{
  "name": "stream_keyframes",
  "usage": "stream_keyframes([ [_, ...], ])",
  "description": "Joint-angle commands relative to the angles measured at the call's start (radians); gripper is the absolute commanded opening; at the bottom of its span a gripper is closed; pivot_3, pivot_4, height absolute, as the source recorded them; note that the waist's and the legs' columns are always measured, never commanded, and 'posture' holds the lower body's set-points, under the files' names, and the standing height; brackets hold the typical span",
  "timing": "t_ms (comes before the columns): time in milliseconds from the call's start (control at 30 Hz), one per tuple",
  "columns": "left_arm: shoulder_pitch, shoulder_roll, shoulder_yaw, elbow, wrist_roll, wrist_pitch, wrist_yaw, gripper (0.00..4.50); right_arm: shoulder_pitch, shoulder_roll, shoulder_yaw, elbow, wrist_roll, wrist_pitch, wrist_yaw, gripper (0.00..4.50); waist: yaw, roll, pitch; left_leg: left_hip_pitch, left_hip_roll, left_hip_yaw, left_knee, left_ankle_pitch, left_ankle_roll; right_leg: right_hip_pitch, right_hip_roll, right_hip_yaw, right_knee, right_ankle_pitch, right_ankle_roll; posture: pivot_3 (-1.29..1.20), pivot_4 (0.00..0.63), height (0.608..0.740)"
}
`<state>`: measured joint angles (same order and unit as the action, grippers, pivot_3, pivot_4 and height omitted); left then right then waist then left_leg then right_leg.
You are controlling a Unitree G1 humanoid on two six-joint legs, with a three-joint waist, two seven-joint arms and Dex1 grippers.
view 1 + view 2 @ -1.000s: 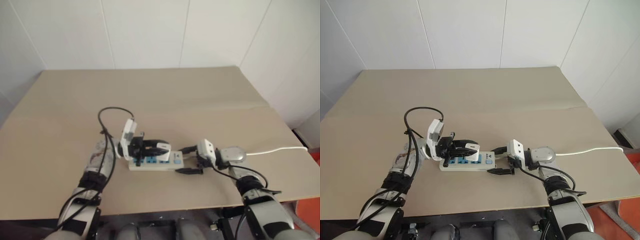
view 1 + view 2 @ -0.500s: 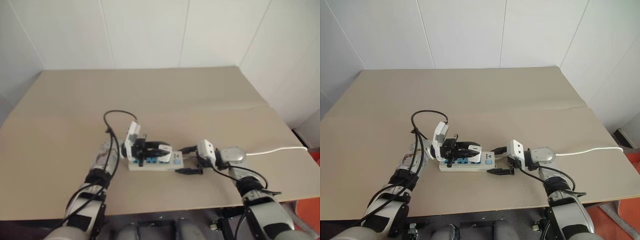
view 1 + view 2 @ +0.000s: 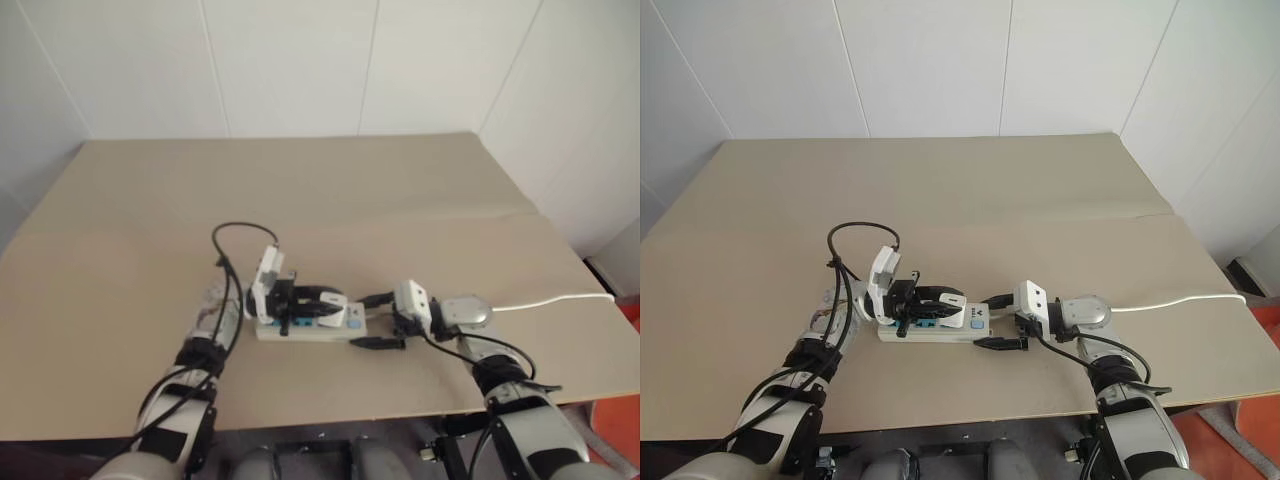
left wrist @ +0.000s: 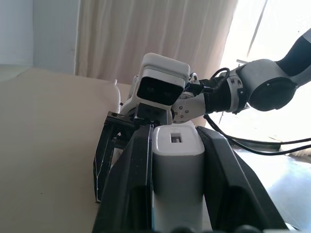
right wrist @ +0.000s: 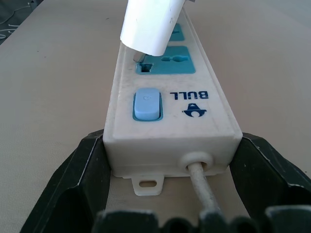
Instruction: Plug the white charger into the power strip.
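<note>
The left gripper (image 4: 177, 160) is clamped on the white charger (image 4: 178, 167), one black finger pressed to each side of the block; in the head views it hangs over the middle of the power strip (image 3: 935, 328), pointing along the bar toward the other arm. The right gripper (image 5: 170, 182) braces the strip's cord end, its two fingers set against either side of the casing, so it is closed on the bar rather than standing free; the thin white cord (image 5: 204, 187) leaves the casing between those fingers and, in the head views, trails off across the table (image 3: 940, 200) to the robot's right.

As for progress, the strip is steadied and the charger is carried to it, tilted, with its lower corner right at the blue socket (image 5: 165, 64) nearest the switch (image 5: 146, 104); a metal pin seems to be meeting a slot there, though whether it has entered I cannot tell. The charger is plainly not seated, since its body stands clear of the socket face; by my reckoning what is left is to square it up and press it home.

On the casing beside the switch, blue capitals read "BULL" (image 5: 186, 94) above a small blue emblem; the charger itself bears no writing that I can read.
</note>
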<state>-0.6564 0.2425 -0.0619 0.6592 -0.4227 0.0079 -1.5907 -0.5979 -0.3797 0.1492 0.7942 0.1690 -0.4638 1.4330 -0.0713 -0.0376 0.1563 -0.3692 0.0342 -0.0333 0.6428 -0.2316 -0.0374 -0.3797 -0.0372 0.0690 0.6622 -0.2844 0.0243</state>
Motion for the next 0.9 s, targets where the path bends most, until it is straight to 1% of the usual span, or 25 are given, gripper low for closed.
stream_keyframes([
  [33, 0.003, 0.001, 0.003, 0.039, 0.028, -0.055, -0.005, 1.03, 0.04, 0.02, 0.054, 0.022, -0.051, 0.028, 0.007, 3.43, 0.0, 0.0, 0.0, 0.0, 0.0, 0.0, 0.0, 0.0, 0.0, 0.0, 0.0, 0.0, 0.0, 0.0, 0.0, 0.0, 0.15, 0.74],
  [233, -0.01, 0.006, 0.007, 0.104, 0.048, -0.094, -0.011, 1.03, 0.04, 0.021, 0.056, 0.021, -0.054, 0.029, 0.008, 3.43, -0.001, 0.0, -0.001, 0.001, 0.0, 0.0, 0.0, 0.0, 0.0, 0.002, 0.001, 0.0, 0.0, 0.0, 0.0, 0.0, 0.15, 0.74],
  [433, 0.008, 0.022, -0.025, 0.09, 0.031, -0.107, -0.024, 1.03, 0.04, 0.022, 0.054, 0.021, -0.055, 0.03, 0.009, 3.43, -0.002, 0.0, -0.001, 0.004, 0.001, 0.0, 0.0, -0.001, 0.001, 0.005, 0.001, 0.0, -0.001, 0.0, 0.0, 0.0, 0.15, 0.74],
  [500, 0.021, 0.026, -0.014, 0.092, 0.03, -0.117, -0.024, 1.03, 0.041, 0.021, 0.053, 0.021, -0.054, 0.029, 0.01, 3.43, -0.002, 0.0, -0.001, 0.005, 0.001, 0.0, 0.0, -0.001, 0.002, 0.006, 0.001, 0.0, -0.001, 0.0, 0.0, 0.0, 0.15, 0.74],
  [733, 0.074, 0.093, -0.006, 0.07, 0.021, -0.132, -0.024, 1.03, 0.044, 0.017, 0.051, 0.021, -0.053, 0.027, 0.013, 3.43, -0.01, 0.0, -0.001, 0.012, 0.004, 0.001, -0.002, -0.003, 0.005, 0.011, 0.004, 0.002, -0.003, -0.001, 0.0, 0.0, 0.15, 0.74],
  [900, 0.083, 0.126, 0.005, 0.087, 0.027, -0.144, -0.024, 1.03, 0.046, 0.017, 0.056, 0.022, -0.051, 0.026, 0.011, 3.43, -0.02, 0.001, -0.001, 0.013, 0.007, 0.001, -0.002, -0.004, 0.006, 0.012, 0.008, 0.002, -0.003, -0.001, 0.0, 0.0, 0.15, 0.74],
])
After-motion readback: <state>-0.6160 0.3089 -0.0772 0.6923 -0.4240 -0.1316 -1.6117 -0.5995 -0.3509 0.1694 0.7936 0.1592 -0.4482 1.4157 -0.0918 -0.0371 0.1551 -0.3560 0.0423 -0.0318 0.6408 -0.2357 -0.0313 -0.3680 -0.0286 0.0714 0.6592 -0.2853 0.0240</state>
